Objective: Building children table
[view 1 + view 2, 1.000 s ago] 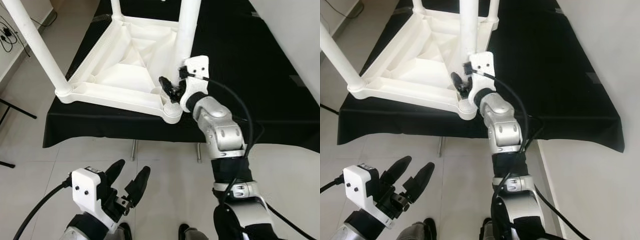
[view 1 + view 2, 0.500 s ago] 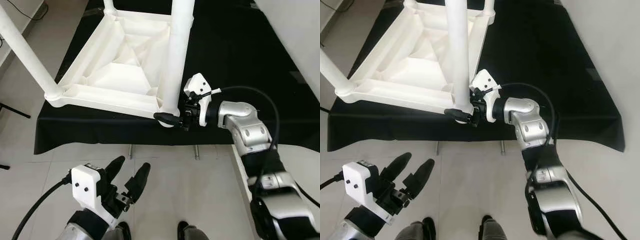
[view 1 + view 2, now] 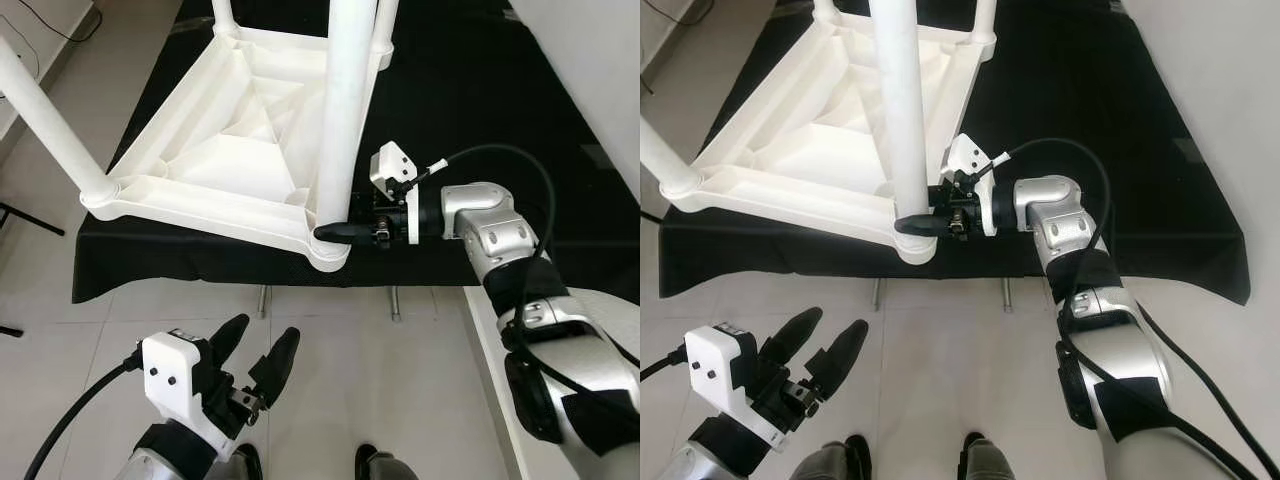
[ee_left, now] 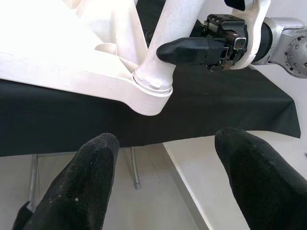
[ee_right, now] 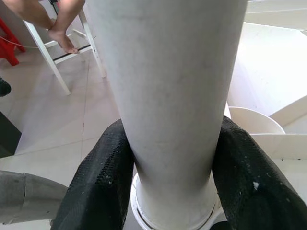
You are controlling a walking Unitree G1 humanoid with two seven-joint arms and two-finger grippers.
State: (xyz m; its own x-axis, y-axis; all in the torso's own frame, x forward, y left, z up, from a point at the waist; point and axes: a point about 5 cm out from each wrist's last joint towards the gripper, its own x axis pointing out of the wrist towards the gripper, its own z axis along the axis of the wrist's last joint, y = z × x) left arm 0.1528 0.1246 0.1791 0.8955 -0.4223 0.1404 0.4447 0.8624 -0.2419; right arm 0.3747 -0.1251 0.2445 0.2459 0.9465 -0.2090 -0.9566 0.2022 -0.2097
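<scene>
A white plastic children's table (image 3: 240, 150) lies upside down on a black-clothed table (image 3: 480, 90), its legs pointing up. My right gripper (image 3: 335, 230) reaches in sideways from the right and is shut on the near right leg (image 3: 340, 110), just above the corner socket (image 3: 330, 255). In the right wrist view both black fingers (image 5: 98, 182) press against the sides of the leg (image 5: 168, 96). My left gripper (image 3: 262, 335) is held out level, a little above table-top height, over the tiled floor in front of the table, open and holding nothing.
The black table's front edge and its metal legs (image 3: 265, 300) are just ahead of me. A white wall (image 3: 590, 60) runs along the right. Cables (image 3: 40, 15) lie on the floor at far left. A person's bare foot (image 5: 62, 38) rests on a white stool.
My right arm has swung from above the table's corner to a sideways reach, and its fingers have closed around the leg's base. The left gripper has stayed put.
</scene>
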